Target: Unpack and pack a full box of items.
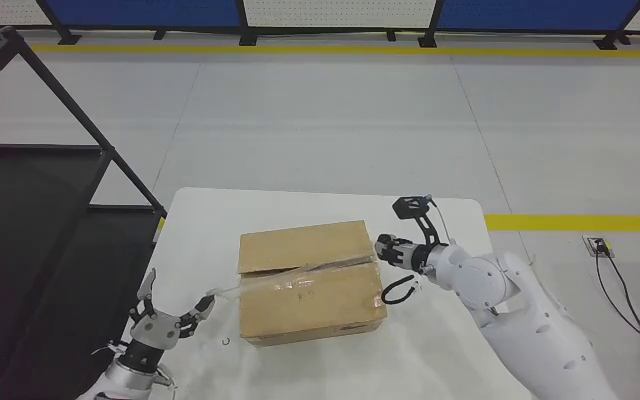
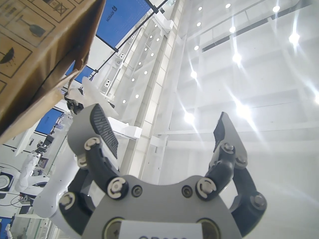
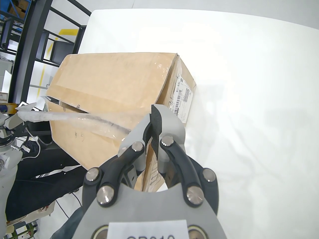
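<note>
Nearest the robot, off the near left corner of the white table [image 1: 300,205], the left gripper [image 1: 177,293] sits low with its two fingers spread wide and nothing between them; in its own wrist view the ribbed pads point up toward the ceiling lights. A small dark ring [image 1: 228,343] lies on the tabletop just beside it, between that gripper and the cardboard box [image 1: 310,275]. A strand of clear tape [image 1: 225,291] stretches from the box's left end out to one of the spread fingertips; whether it sticks there I cannot tell.

The box stands in the middle of the table with its flaps down; crumpled tape runs along the seam across the lid, and the seam gapes slightly at the left end, where the strand leaves it.

At the box's right end the right gripper [image 3: 155,115] is up against the top edge, about where the taped seam meets it; its fingers are drawn together, pad against pad; whether they pinch tape or cardboard is hidden behind them. A white printed label [image 3: 182,98] sits on that end face, just beside the fingers.

Beyond the table's left side stands a black metal rack [image 1: 60,200]; farther back the pale floor carries a yellow line [image 1: 300,48], with blue panels [image 1: 140,12] behind it.
</note>
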